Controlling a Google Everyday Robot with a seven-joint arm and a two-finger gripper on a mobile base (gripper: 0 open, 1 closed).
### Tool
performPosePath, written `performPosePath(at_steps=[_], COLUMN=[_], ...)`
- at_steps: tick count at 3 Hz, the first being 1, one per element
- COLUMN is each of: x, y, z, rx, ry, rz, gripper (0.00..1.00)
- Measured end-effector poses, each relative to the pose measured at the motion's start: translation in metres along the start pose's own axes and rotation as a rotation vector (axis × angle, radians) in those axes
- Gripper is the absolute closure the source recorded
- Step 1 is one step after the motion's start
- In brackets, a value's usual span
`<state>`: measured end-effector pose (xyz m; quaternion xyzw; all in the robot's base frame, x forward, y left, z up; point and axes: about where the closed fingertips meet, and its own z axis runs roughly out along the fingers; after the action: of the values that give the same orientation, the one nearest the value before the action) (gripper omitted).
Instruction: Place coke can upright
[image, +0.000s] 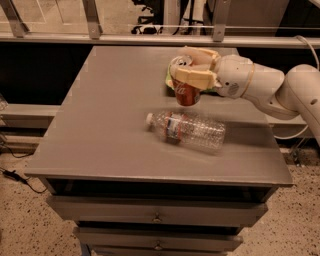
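The coke can (186, 90) is a small red can with a white script logo and a silver top. It is nearly upright, held a little above the grey table (110, 115) near its back right part. My gripper (192, 70) reaches in from the right on a white arm. Its cream fingers (192, 77) are closed around the can's upper half, one in front and one behind. The can's bottom hangs just above the tabletop.
A clear plastic water bottle (187, 131) lies on its side just in front of the can. A green snack bag (169, 80) peeks out behind the gripper. Drawers sit under the table's front edge. A rail runs behind the table.
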<state>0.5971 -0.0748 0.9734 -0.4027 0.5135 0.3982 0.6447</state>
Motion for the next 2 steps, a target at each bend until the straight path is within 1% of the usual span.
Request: performPosePath(at_steps=[1,2], x=[0.008,0.018], y=[0.006,0.008], z=[-0.004,-0.015], rx=[-0.009,0.002], ry=[-0.014,-0.021], rz=[0.021,0.046], gripper=[1.0,1.0])
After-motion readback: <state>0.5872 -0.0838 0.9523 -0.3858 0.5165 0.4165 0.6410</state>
